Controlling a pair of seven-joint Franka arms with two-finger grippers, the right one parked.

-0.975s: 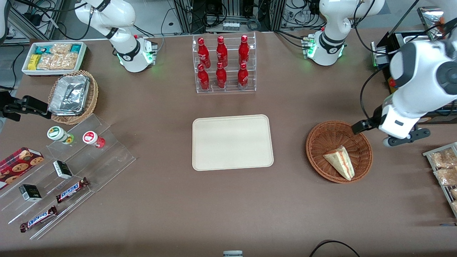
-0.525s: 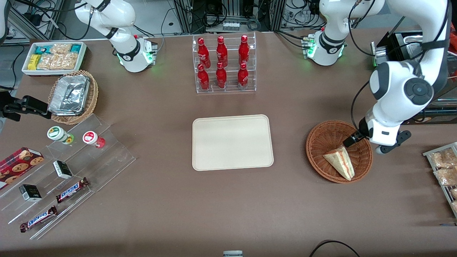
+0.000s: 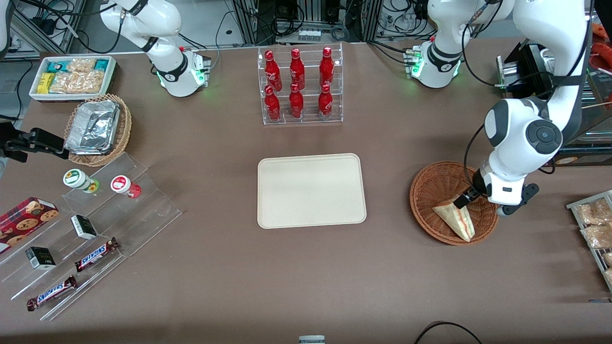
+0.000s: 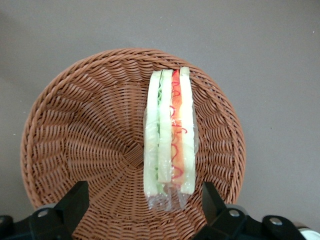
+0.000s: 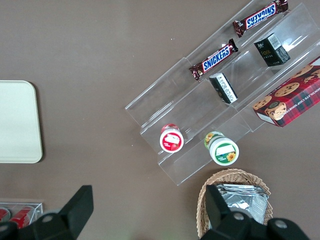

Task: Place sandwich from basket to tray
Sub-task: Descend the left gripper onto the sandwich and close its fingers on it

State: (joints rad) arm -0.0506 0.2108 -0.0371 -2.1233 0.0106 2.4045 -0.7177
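Over the basket (image 4: 75, 130), spread fingers (image 4: 75, 202) flank the sandwich (image 4: 169, 135), plain only in the wrist view.

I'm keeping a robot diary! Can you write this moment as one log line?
phase: reaching | tool: open, above sandwich | sandwich: in basket, not gripped | tray: bare

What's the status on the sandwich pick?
Gripper open, low over the basket, fingers straddling one end of the sandwich. Sandwich lying in basket, not gripped. Tray bare; nothing in the way.
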